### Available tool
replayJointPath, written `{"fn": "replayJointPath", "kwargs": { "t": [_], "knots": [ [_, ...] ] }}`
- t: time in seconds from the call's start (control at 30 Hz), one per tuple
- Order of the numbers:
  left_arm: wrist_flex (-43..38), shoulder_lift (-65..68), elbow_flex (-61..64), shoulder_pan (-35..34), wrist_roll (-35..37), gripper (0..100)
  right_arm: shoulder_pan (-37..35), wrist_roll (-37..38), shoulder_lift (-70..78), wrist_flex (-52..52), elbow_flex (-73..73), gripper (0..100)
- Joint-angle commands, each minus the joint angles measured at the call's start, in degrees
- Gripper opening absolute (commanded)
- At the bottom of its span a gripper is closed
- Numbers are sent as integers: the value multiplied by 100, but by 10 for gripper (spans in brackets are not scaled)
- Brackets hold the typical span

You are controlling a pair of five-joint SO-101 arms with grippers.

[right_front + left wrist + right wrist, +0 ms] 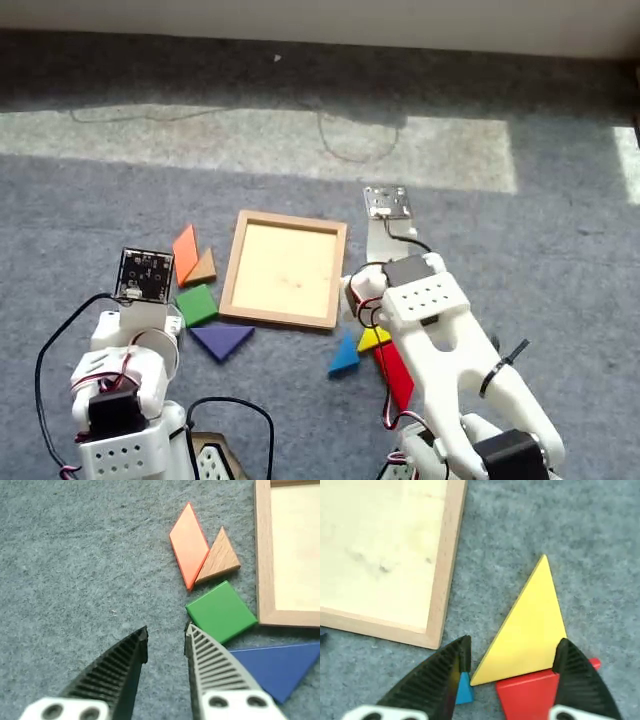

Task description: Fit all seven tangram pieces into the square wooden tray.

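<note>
See the right gripper spread open astride the flat yellow wooden triangle, with a red wooden piece and a small light-blue wooden piece touching its edge, near a corner of the bare square wooden tray. Find the left gripper parted too, gripping nothing, just short of the green wooden square, beside the orange wooden parallelogram, plain-wood triangle and dark-blue wooden triangle, all outside the tray. Expect thin, stiff, light, smooth pieces lying flush on grey carpet; pinch each across opposite edges, near its middle.
</note>
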Motion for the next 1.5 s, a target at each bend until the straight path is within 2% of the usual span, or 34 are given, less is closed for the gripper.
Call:
{"fn": "replayJointPath", "kwargs": {
  "t": [0.0,0.17,0.33,0.47,0.6,0.9,1.27,1.47],
  "knots": [
    [35,-189,-31,-75,-53,148,-57,-105,31,-295,-13,263],
    [-9,-198,57,-75,-62,148,-57,-1697,84,-303,-13,263],
    [-9,-198,57,-75,-62,148,-57,-1758,101,-312,-13,263],
    [-9,-198,57,-75,-62,148,251,-1916,101,-303,-22,263],
    [-9,-198,57,-75,-62,148,426,-1916,251,-295,-22,263],
    [9,-198,66,-75,-62,148,444,-1952,1596,-295,-391,263],
    [0,-198,66,-75,-62,148,479,-1899,1727,-558,-514,263],
    [9,-198,66,-75,-62,148,637,-853,1666,-224,-549,264]
  ]
}}
